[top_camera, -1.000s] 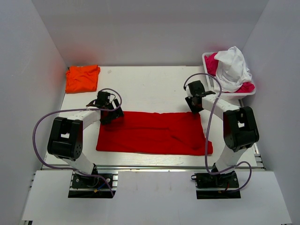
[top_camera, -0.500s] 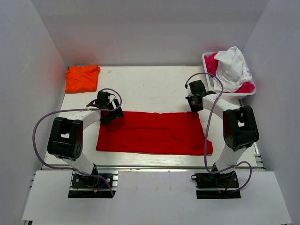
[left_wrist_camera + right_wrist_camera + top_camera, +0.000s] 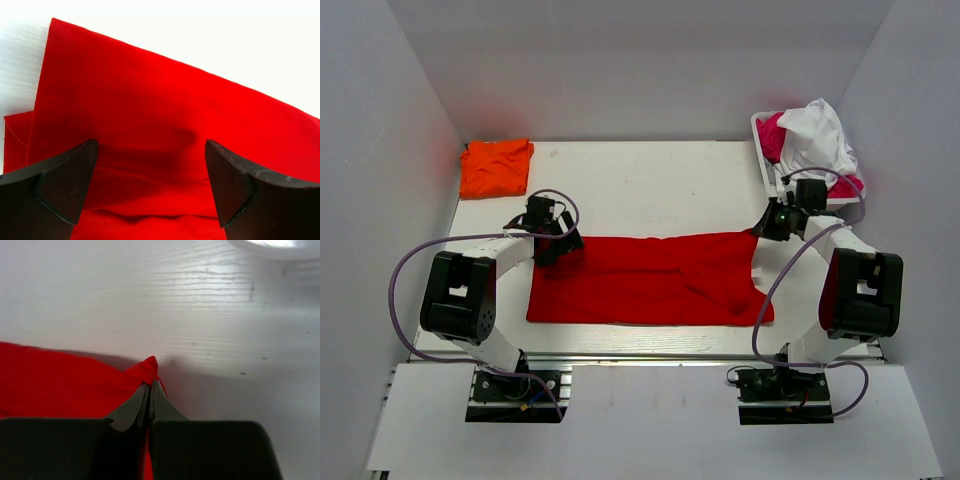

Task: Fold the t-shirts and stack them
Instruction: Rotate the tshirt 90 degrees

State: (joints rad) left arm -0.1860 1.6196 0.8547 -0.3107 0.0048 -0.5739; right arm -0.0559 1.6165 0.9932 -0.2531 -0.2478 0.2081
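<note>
From above, the red shirt (image 3: 650, 285) lies spread as a long band in the middle of the table (image 3: 650, 180); the orange shirt (image 3: 496, 167) sits folded at the far left corner, well apart; the left gripper (image 3: 552, 242) is at the band's far left corner, the right gripper (image 3: 773, 222) at its far right. In the left wrist view the jaws stand wide apart over red cloth, holding nothing. In the right wrist view the jaws are pinched together on a small peak of cloth. I think the left should pinch its corner also; then both lift evenly.
</note>
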